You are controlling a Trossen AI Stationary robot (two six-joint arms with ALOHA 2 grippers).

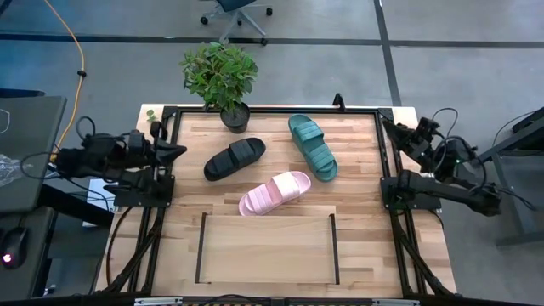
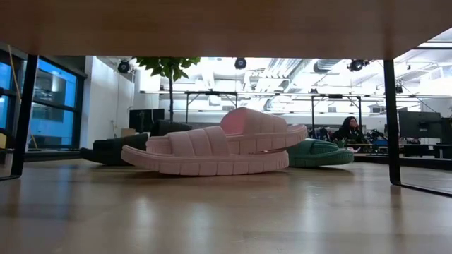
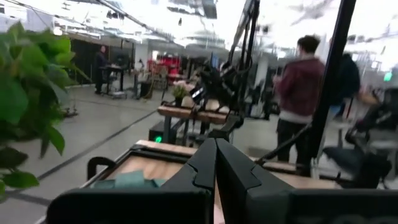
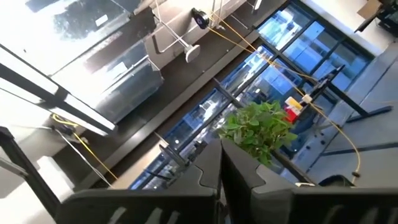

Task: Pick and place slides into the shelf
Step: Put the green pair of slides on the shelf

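Shelf point(image 1: 263, 251) sits bare at the table's near edge | potted plant point(image 1: 223, 81) at the far edge | teal slide point(image 1: 313, 146), black slide point(image 1: 235, 158), pink slide point(image 1: 274, 193) lie mid-table | left gripper point(image 1: 180, 150) and right gripper point(image 1: 384, 121) both pinched closed at the sides, holding nothing

Table top point(image 1: 357, 212): pale wood in butt-jointed planks, visible grain, with a soft satin sheen where it reflects light in the low view. Shelf point(image 1: 265, 248): smoother light-wood panel edged by thin matt black rails. Outer frame point(image 1: 389, 170): matt black metal tubing. Pink slide point(image 1: 274, 193), black slide point(image 1: 235, 159) and teal slide point(image 1: 313, 147): matt rubber-like foam, straps moulded in broad ribs. Left gripper point(image 3: 216, 163) and right gripper point(image 4: 221, 167): dark matt plastic fingers, pressed together. Plant pot point(image 1: 235, 117): black, faintly glossy.
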